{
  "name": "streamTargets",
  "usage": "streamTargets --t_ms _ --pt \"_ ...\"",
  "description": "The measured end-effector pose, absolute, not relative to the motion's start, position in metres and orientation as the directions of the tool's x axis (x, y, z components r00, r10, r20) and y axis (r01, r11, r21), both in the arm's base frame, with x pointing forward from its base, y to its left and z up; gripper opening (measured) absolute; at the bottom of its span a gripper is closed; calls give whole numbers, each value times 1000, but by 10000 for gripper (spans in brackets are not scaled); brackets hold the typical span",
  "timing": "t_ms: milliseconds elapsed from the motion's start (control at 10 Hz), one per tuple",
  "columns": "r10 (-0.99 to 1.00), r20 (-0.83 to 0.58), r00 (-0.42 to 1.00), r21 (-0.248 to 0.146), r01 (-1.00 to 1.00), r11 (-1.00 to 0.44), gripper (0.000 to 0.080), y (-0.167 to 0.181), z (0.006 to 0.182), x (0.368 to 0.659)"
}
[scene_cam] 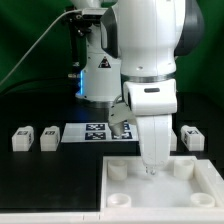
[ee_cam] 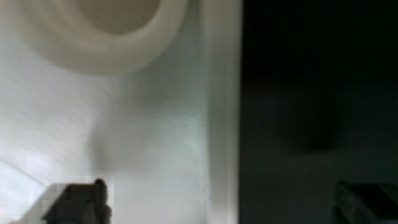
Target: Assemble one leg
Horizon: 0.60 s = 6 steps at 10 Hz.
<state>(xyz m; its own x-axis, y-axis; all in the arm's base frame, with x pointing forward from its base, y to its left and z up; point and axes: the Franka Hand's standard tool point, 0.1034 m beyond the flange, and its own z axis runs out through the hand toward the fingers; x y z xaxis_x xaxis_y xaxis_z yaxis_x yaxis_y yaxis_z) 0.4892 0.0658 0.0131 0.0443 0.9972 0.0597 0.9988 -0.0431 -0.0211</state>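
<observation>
Three small white legs with black-and-white tags stand on the black table in the exterior view: two at the left [scene_cam: 22,138] [scene_cam: 49,137] and one at the right [scene_cam: 192,137]. My gripper [scene_cam: 150,167] hangs low over the far edge of the large white panel [scene_cam: 170,195], away from all the legs. In the wrist view the gripper [ee_cam: 222,205] is open and empty. One dark fingertip [ee_cam: 80,203] is over the white panel [ee_cam: 125,120] and the other is over the black table. A round corner socket [ee_cam: 111,20] shows on the panel.
The marker board [scene_cam: 92,132] lies flat on the table between the legs, behind the panel. A tagged object [scene_cam: 122,122] sits partly hidden behind my gripper. The arm's base and cables stand at the back. Green wall behind.
</observation>
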Motion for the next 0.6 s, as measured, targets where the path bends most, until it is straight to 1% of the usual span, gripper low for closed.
streamTargets --t_ms 100,600 --pt "997 60 45 -21 999 -44 644 66 13 489" --pt "997 60 52 -22 998 -51 649 65 13 489"
